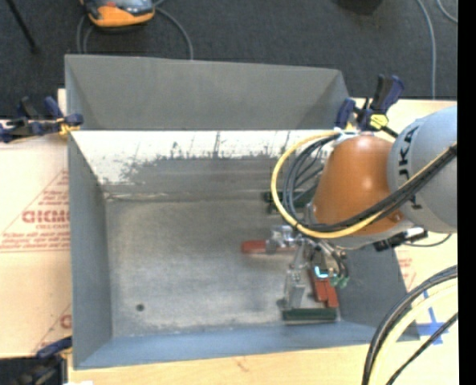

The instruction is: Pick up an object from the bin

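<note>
The claw point(295, 293) is down low in the bin point(173, 263), in the right-hand part near the front wall. It sits right above a dark green flat bar point(308, 314) that lies along that wall, with a red block point(327, 293) just beside it. A reddish flat piece point(256, 247) lies nearer the middle. Whether the claw is apart or together, I cannot tell; the wrist hardware crowds it. Nothing looks raised off the floor, so I judge the pick not yet made. The grip and the lift are left.
</note>
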